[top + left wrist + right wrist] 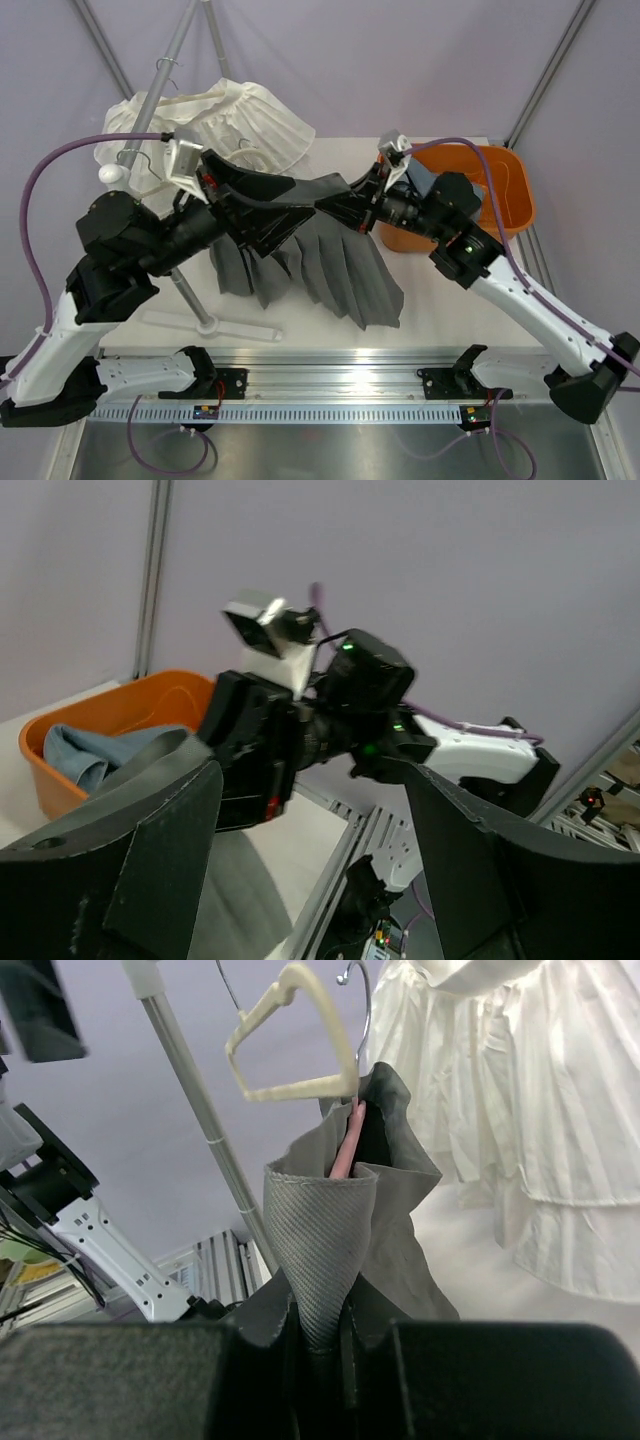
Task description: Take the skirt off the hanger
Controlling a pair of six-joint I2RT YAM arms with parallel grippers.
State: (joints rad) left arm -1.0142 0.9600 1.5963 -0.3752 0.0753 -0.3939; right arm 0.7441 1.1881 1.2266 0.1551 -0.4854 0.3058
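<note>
skirt [330, 260]: 1, grey, above counter [450, 300], around pink hanger [347, 1145] | hangers: 2, other cream [300, 1084] | right gripper [320, 1345]: jaws clamped on skirt | left gripper [310, 870]: jaws apart, empty

No word, label, brand name, number or sign can be read in any of the three views. At the bottom of the overhead view, the metal rail [330, 385] carries two small boards [205, 409] with coloured patches, one at lower left and one at lower right; any marking on them is too small to make out. In the left wrist view, a red patch [272, 806] on a black housing at centre left is too blurred to show lettering.
</note>
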